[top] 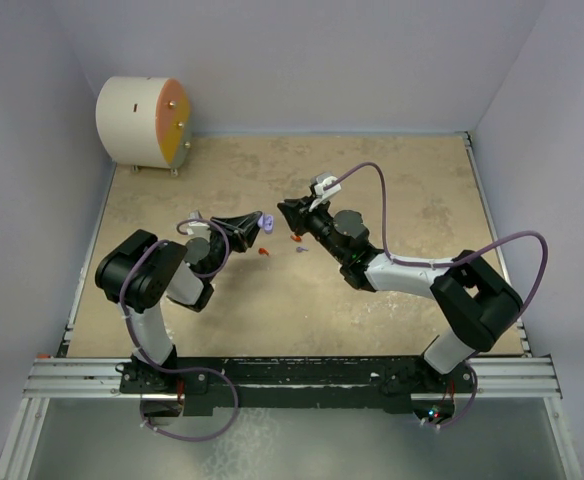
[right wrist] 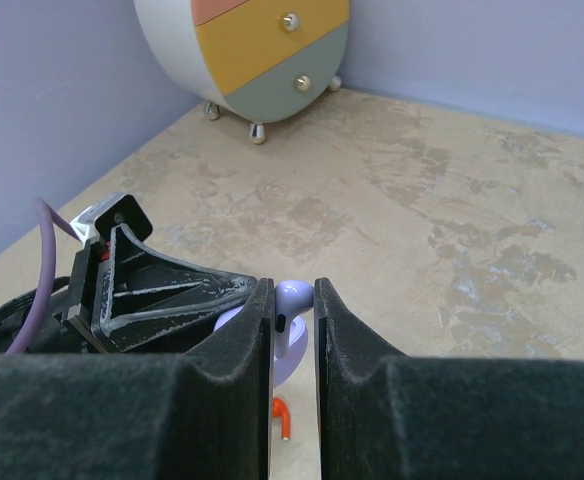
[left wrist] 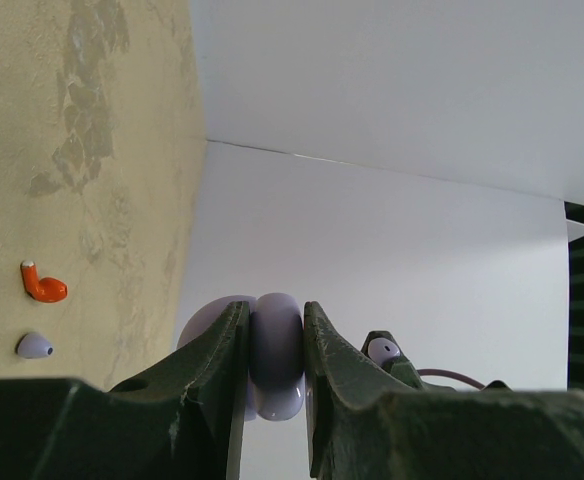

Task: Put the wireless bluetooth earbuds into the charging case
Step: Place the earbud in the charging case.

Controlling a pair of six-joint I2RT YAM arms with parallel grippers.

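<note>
My left gripper [left wrist: 276, 312] is shut on the round lavender charging case [left wrist: 275, 385], held above the table. My right gripper [right wrist: 294, 300] is shut on a lavender earbud [right wrist: 297, 294], bulb up and stem down, a few centimetres from the case [right wrist: 294, 362]. In the top view the two grippers face each other tip to tip, left [top: 255, 222] and right [top: 288, 212], with the case [top: 266, 220] between them. On the table lie two red earbuds [top: 263, 252] [top: 295, 239] and another lavender earbud [top: 301, 250]. The left wrist view shows one red earbud [left wrist: 42, 285] and the loose lavender earbud [left wrist: 34, 346].
A round white cabinet [top: 142, 122] with coloured drawer fronts stands at the back left corner. Lavender walls enclose the beige table [top: 392, 180] on three sides. A metal rail [top: 292, 375] runs along the near edge.
</note>
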